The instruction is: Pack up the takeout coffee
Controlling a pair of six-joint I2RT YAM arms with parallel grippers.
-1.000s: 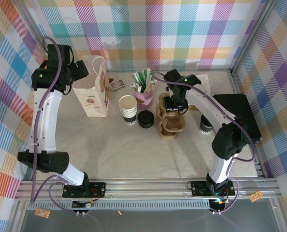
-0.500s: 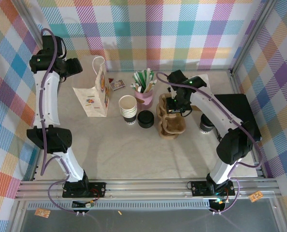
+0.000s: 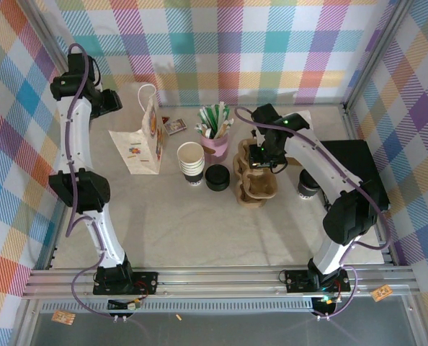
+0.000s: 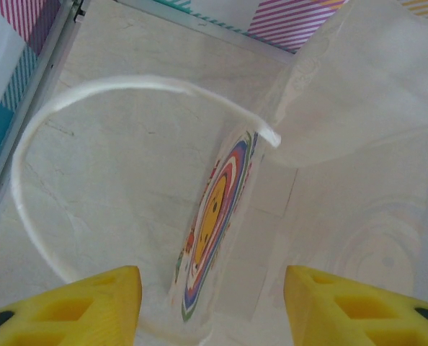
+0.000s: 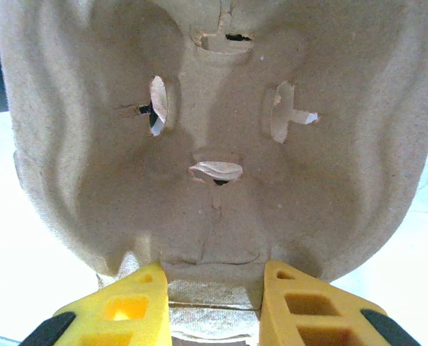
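The takeout coffee (image 3: 305, 187), a small cup with a black lid, stands right of the cardboard cup carriers (image 3: 253, 180) and is partly hidden by my right arm. My right gripper (image 3: 261, 163) is low over the top carrier. In the right wrist view its yellow jaws (image 5: 212, 306) clasp the near rim of the carrier (image 5: 214, 144), with cardboard filling the gap. My left gripper (image 3: 113, 101) hovers open by the handle of the white paper bag (image 3: 138, 144). In the left wrist view the gripper (image 4: 212, 310) has the bag (image 4: 358, 144) and its handle loop (image 4: 27, 187) below it.
A stack of lidless paper cups (image 3: 191, 162) and a stack of black lids (image 3: 217, 177) sit between bag and carriers. A pink cup of stirrers (image 3: 215, 133) stands behind them. A black slab (image 3: 354, 169) lies at the right. Frame posts and checked walls close in the table.
My left arm has swung back and leftward, its gripper staying near the bag handle. My right gripper shifted slightly right over the carrier stack and then held still.
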